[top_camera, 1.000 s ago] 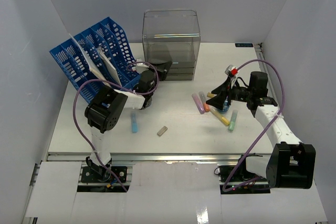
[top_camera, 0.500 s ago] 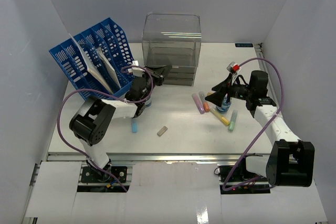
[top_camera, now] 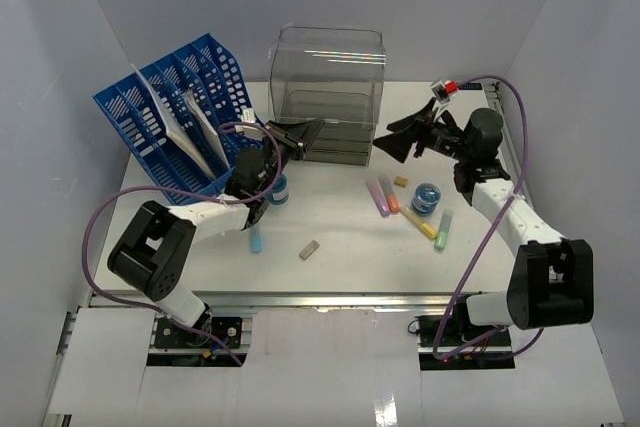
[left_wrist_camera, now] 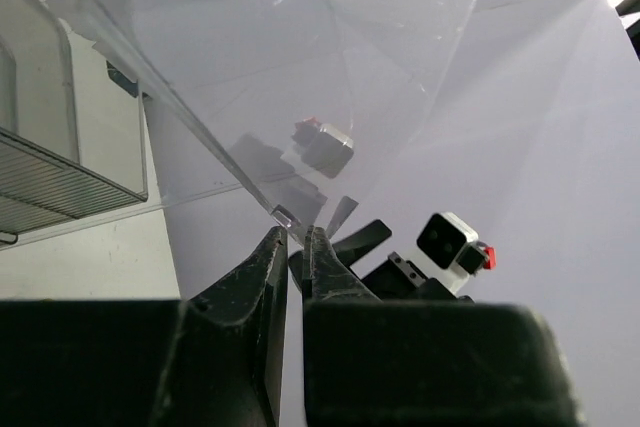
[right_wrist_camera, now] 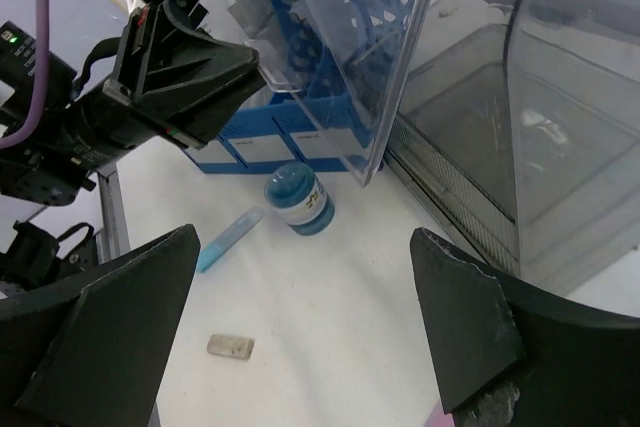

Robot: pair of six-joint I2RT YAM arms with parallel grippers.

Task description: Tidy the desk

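Moments ago the right pincer [top_camera: 398,137] was lowered over a small round blue lidded jar [top_camera: 426,197]. It has since been lifted clear and swung toward the far edge. Its jaws are now spread wide and nothing is held between them. The jar has been left standing on the large flat white rectangular tabletop [top_camera: 340,237], toward the right edge, just beside a loose cluster of pastel highlighter pens [top_camera: 385,196]. The jar is judged to have been released where it stood, as it has not been carried to any container.

The left arm has been stretched out higher and farther toward the far edge. The left pincer [left_wrist_camera: 296,242] is kept almost closed on the edge of a thin transparent plastic lid [right_wrist_camera: 330,67]. This lid is held open on the clear plastic drawer box [top_camera: 325,87] at the middle of the far edge.

The tabletop is enclosed by pale walls, with a metal rail along its near edge, where both arms are bolted. Left of the middle, a second blue jar [top_camera: 278,187], a light blue marker [top_camera: 256,239] and a small beige eraser [top_camera: 309,249] lie loose. The blue slotted file rack [top_camera: 180,112] stands at the far left corner. Much sorting is judged to remain. The right pincer is now free for the pens, and the lid of the clear box is being held open.
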